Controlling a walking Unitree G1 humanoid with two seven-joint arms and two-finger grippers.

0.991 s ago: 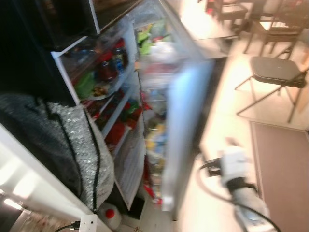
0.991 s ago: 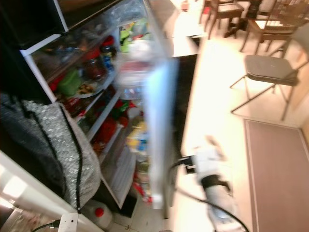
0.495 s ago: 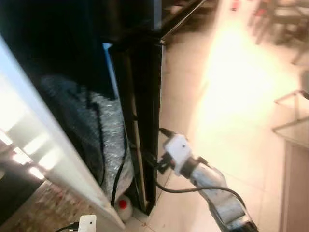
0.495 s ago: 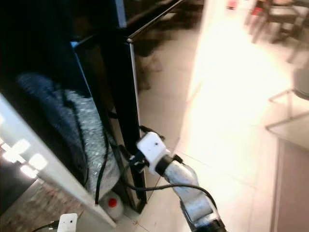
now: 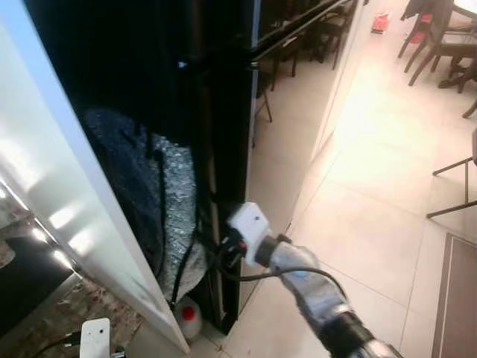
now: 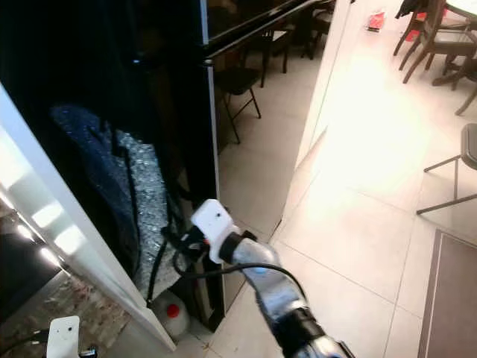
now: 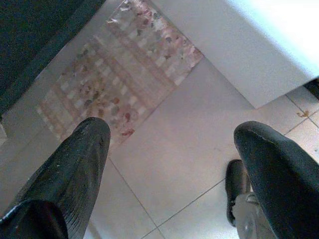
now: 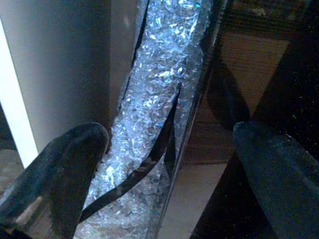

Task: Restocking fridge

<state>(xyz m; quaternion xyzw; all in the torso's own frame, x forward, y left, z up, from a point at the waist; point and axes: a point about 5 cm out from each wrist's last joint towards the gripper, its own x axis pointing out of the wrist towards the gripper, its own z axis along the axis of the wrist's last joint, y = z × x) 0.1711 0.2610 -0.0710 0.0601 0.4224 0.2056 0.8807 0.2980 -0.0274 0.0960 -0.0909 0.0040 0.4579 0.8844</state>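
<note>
The black glossy fridge (image 5: 223,112) stands with its door shut, and chairs are mirrored in its front. My right arm reaches to the fridge's lower edge, its white wrist box (image 5: 248,224) close to the door. The right gripper (image 8: 169,144) is open with nothing between its fingers, and points at the dark door edge and the bubble wrap (image 8: 159,89) beside it. The left gripper (image 7: 174,144) hangs open over the tiled floor.
A silver bubble-wrap bundle (image 5: 156,194) is wedged between the fridge and a white panel (image 5: 74,186). A white bottle with a red cap (image 5: 188,319) sits at its foot. Chairs (image 5: 440,37) and a rug (image 5: 458,298) lie to the right. A patterned mat (image 7: 114,74) lies below the left gripper.
A second ago the fridge door stood open with stocked shelves showing; now it is shut. My right arm has come in against the fridge's lower edge. The camera has also turned.
</note>
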